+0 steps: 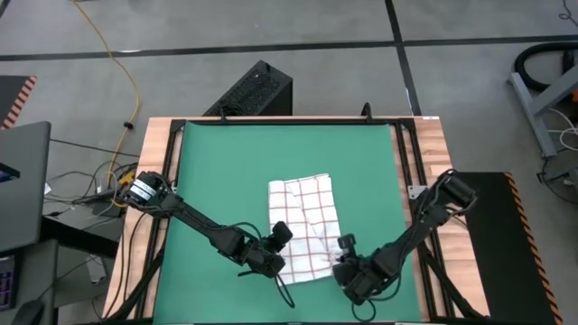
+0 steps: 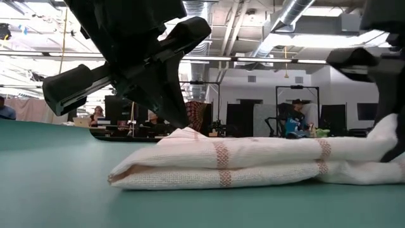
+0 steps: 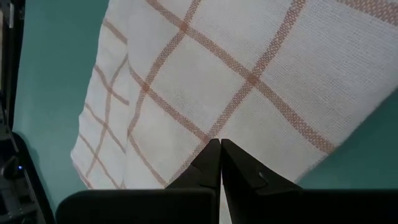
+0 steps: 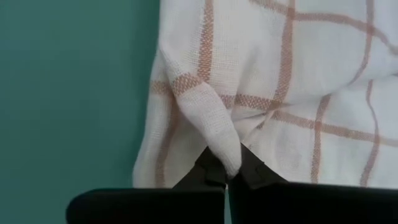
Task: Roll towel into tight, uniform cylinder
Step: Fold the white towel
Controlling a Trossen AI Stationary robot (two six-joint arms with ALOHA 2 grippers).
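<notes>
The towel is lying folded and not yet rolled on the green mat, toward the near edge of the counter, with open mat stretching beyond and to both sides. The left tool is pressing its fingers together at the near left corner. The right tool is pinching a raised fold of the soft, woven, red-checked cloth at the near right corner.

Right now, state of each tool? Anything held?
Left tool: shut, at the towel's near edge; a grip on the cloth cannot be told.
Right tool: shut on a pinched fold at the towel's near corner.
</notes>
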